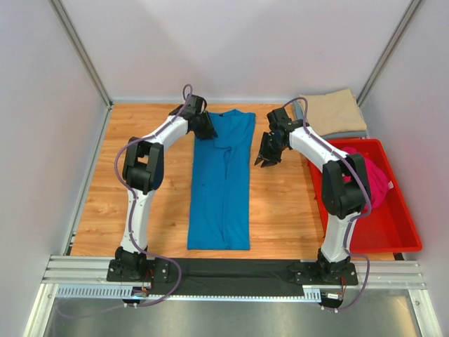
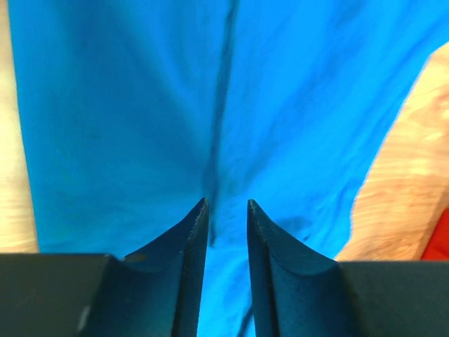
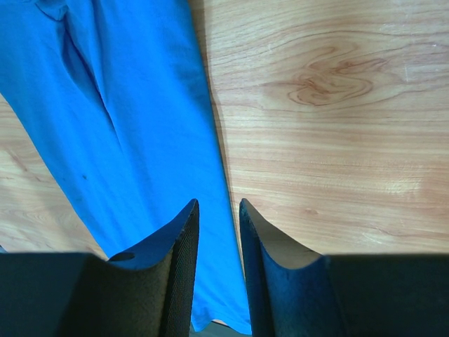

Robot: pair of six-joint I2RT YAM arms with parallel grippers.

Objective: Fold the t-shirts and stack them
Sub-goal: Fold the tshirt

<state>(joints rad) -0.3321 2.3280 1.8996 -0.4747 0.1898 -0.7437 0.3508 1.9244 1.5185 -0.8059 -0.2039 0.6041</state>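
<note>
bright blue t-shirt (image 1: pixel 221 182): folded into a long strip at table centre, collar toward 12 o'clock. left gripper (image 2: pixel 226 203): at the strip's 11 o'clock corner, fingers narrowly parted, nothing seen pinched. right gripper (image 3: pixel 218 202): beside the strip's 2 o'clock edge, fingers narrowly parted, empty. tan t-shirt (image 1: pixel 335 112): folded on grey-blue t-shirt (image 1: pixel 345 133), 1 o'clock. magenta t-shirt (image 1: pixel 375 184): bunched in red bin (image 1: pixel 393 235), 3 o'clock.
</note>
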